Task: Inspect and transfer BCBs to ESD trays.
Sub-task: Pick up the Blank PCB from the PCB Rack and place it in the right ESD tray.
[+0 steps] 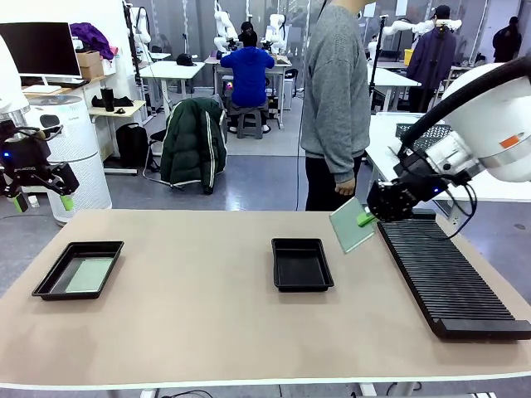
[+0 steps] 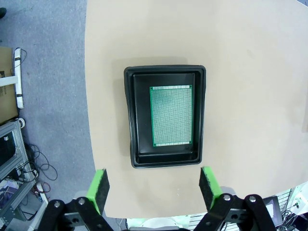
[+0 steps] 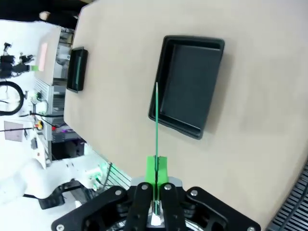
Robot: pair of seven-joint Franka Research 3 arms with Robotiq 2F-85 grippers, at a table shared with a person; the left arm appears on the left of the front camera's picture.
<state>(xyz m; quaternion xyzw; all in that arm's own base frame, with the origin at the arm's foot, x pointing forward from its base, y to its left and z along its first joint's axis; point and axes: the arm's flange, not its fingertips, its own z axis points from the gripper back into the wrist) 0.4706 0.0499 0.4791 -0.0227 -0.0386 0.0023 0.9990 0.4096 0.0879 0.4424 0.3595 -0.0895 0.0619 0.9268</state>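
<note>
**A:** Where is the lifted board?

**B:** The right fingers [image 1: 363, 219] [image 3: 161, 166] are pressed together on one edge of a green BCB [image 1: 350, 225] [image 3: 157, 120], pinching it. It hangs tilted above the surface [image 1: 199, 332], just to the robot's right of the empty tray [image 1: 302, 287] [image 3: 180, 124], between that tray and the long slotted rack [image 1: 444, 282]. In the right wrist view the board is edge-on, a thin green line running across that tray's rim.

**A:** And the other arm?

**B:** The left fingers [image 1: 66, 201] [image 2: 99, 185] are spread wide with nothing between them, raised well to the left of the empty tray. Below them sits the second tray [image 1: 50, 282] [image 2: 130, 120], also well to the left of the empty one. Another BCB [image 1: 90, 274] [image 2: 171, 115] lies flat on its floor, a little off-centre.

**A:** Anyone close by?

**B:** A person [image 1: 336, 91] stands past the far edge of the surface, beyond the empty tray and slightly to its right.
</note>
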